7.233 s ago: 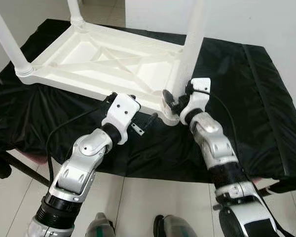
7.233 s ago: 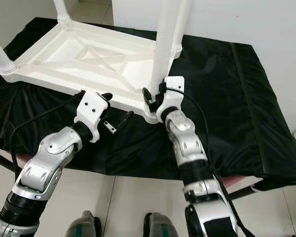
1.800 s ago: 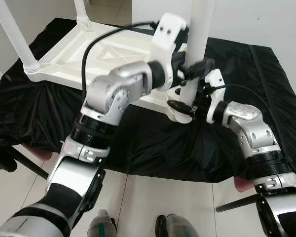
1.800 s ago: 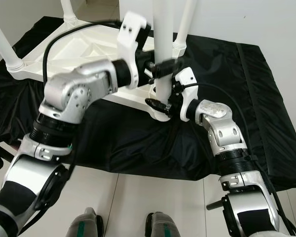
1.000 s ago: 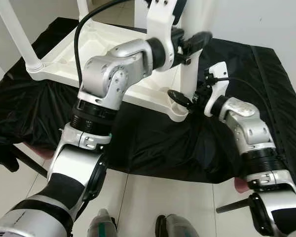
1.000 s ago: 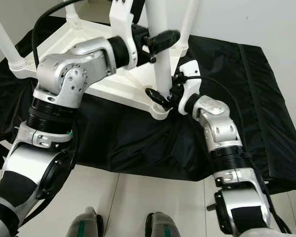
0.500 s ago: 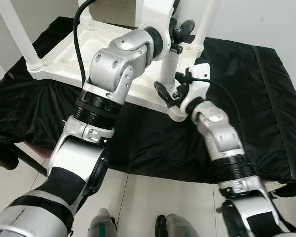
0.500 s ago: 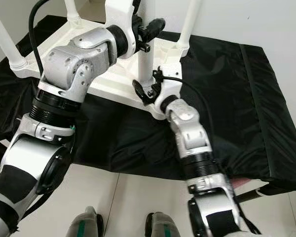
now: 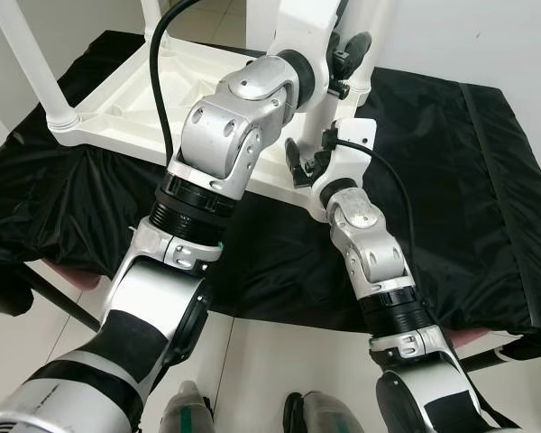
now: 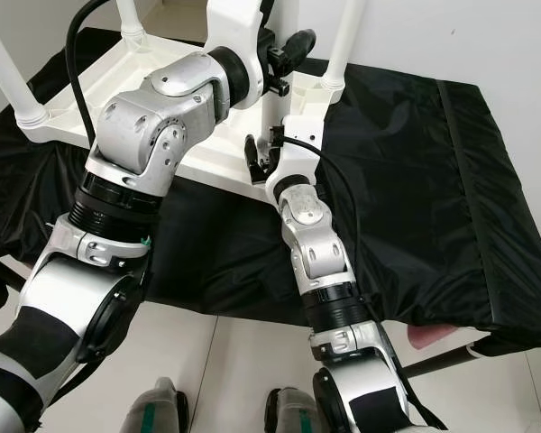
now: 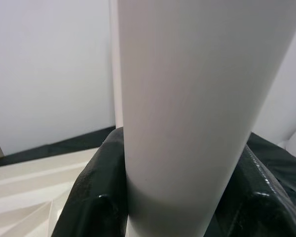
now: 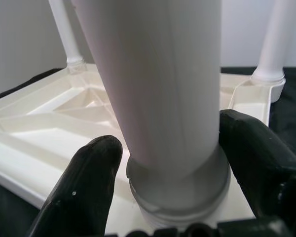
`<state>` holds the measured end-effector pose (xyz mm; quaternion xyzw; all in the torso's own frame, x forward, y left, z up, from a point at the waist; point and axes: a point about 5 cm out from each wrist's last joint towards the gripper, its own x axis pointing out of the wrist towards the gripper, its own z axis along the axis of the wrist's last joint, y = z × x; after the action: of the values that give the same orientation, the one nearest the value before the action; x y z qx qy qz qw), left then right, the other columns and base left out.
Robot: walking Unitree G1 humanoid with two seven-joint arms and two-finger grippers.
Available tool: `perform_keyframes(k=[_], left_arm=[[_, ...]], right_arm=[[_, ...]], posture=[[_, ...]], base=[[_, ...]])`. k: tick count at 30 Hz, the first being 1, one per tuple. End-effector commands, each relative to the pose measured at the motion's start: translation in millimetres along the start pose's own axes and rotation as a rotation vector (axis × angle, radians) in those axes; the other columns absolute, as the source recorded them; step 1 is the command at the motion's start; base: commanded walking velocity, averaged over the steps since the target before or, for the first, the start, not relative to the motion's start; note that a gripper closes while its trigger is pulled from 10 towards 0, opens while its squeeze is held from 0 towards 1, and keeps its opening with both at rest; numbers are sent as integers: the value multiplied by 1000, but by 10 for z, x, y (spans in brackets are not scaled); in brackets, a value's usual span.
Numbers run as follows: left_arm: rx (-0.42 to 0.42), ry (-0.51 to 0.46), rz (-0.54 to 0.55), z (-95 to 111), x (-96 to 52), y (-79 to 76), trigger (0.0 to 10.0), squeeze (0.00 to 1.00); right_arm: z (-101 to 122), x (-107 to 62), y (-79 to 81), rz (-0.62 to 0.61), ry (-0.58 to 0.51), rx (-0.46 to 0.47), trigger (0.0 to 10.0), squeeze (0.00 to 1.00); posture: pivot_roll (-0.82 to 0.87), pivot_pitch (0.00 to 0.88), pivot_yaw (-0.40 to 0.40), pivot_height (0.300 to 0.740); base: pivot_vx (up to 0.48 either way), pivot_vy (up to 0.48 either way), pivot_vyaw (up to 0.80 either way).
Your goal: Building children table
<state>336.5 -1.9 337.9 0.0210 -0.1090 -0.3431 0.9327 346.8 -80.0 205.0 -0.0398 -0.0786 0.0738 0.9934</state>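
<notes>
On the black cloth (image 9: pixel 451 180): the white table frame (image 9: pixel 162 99) lies upside down, underside up, so the leg sockets face me.
Near corner: the leg (image 12: pixel 158 84) I am fitting stands upright in its socket, its collar (image 12: pixel 180 190) at the corner of the frame.
My left gripper (image 11: pixel 180 197): clamped round the leg higher up, one black finger on each side of the white tube. I judge this hold is there to steady or turn the leg.
My right gripper (image 12: pixel 170 187): down at the collar, black fingers (image 12: pixel 84 192) on either side of the base. One looks to touch the collar; whether the other presses on it I cannot tell. Probably it braces the joint while my other arm works above.
Other legs: three more stand at the other corners, among them a far-right leg (image 12: pixel 278 39), a far-left leg (image 12: pixel 64 29) and a left leg (image 9: pixel 27 63).
Hidden: my right gripper covers the socket in the head views.
Cut off: the leg tops run out of frame.
Hard to judge: whether the leg is fully seated; the collar's lower edge is partly hidden.
</notes>
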Motion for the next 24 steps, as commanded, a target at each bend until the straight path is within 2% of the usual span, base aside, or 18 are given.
perform_keyframes(k=[1,10,16,17,18,19,20,21,24], left_arm=[[8,-8,40,27,-10,-3,10000,0],[2,-12,32,40,-5,-41,10000,0],[2,-15,30,44,-2,-53,10000,0],[2,-16,29,46,-2,-56,10000,0],[2,-17,28,49,-1,-60,10000,0],[2,-17,28,49,-1,-60,10000,0],[1,-18,27,51,-1,-64,10000,0],[3,-19,25,53,-1,-71,10000,0],[3,-19,22,54,-2,-87,10000,0]], right_arm=[[15,17,-7,-19,-12,-10,10000,0],[150,76,-49,-51,-82,-21,10000,0],[148,84,-61,-54,-87,-31,10000,0],[148,84,-63,-54,-89,-34,8667,0],[146,86,-67,-55,-89,-35,5137,0],[146,86,-67,-55,-89,-35,5137,0],[145,88,-68,-53,-90,-35,3137,0],[141,88,-67,-49,-88,-33,0,0],[133,89,-58,-41,-88,-27,0,0]], posture=[[-16,35,-29,740],[-14,30,-31,740],[-14,29,-31,740],[-14,28,-32,740],[-15,26,-32,740],[-15,26,-32,740],[-15,26,-32,740],[-15,25,-32,740],[-14,22,-32,740]], base=[[0,0,0],[0,0,0],[0,0,0],[0,0,0],[0,0,0],[0,0,0],[0,0,0],[0,0,0],[0,0,0]])
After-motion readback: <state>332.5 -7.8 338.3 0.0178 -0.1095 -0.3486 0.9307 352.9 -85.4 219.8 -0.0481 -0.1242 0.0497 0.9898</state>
